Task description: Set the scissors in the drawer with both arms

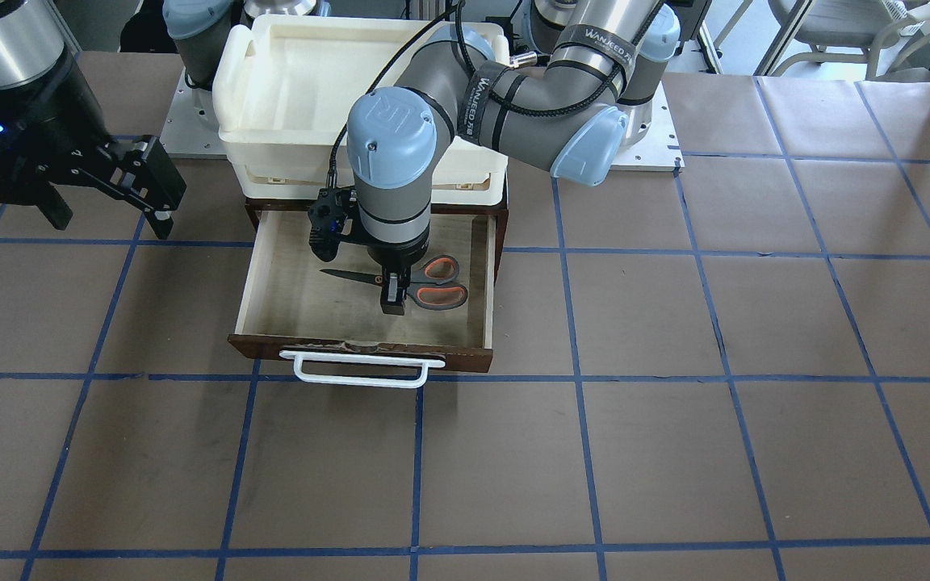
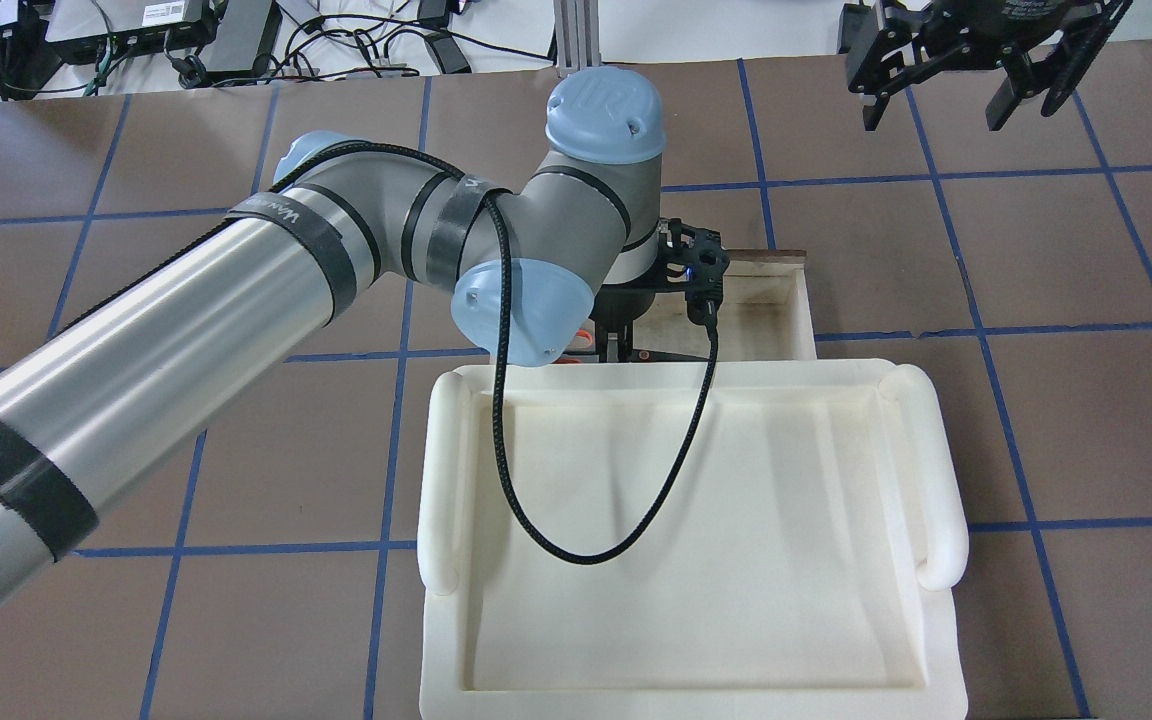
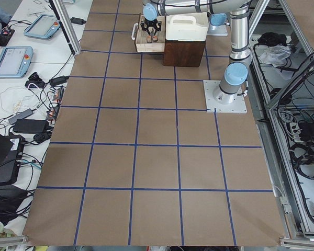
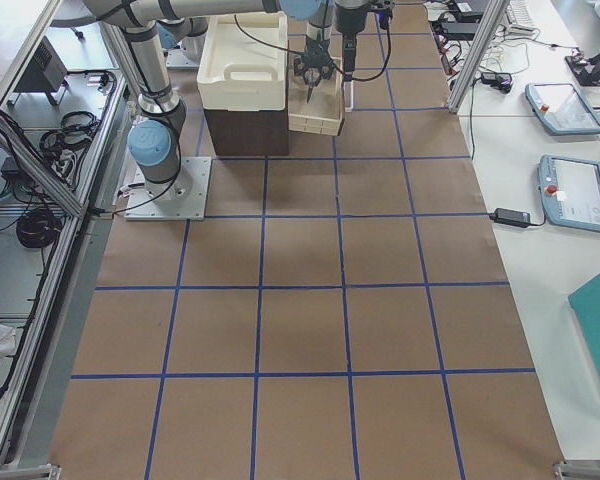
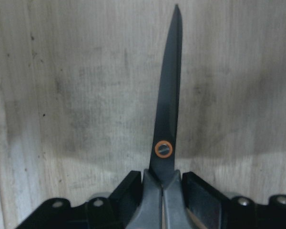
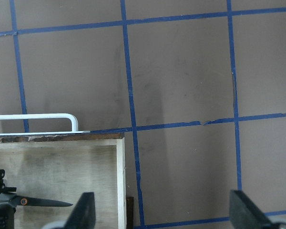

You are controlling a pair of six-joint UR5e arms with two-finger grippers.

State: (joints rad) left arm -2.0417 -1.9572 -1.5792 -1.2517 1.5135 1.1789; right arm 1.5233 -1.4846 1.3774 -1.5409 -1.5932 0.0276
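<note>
The drawer is pulled open, its white bar handle towards the camera. The scissors are inside it, low over the pale floor, blades pointing to the view's left. My left gripper reaches straight down into the drawer and is shut on the scissors' neck. In the left wrist view the fingers clamp the grey neck just behind the orange pivot of the scissors. My right gripper is open and empty, raised beside the drawer. Its view shows the drawer corner and the scissors.
A cream-white plastic tray sits on top of the dark cabinet, above the drawer's back. The left arm's black cable hangs over it. The table is brown paper with a blue tape grid.
</note>
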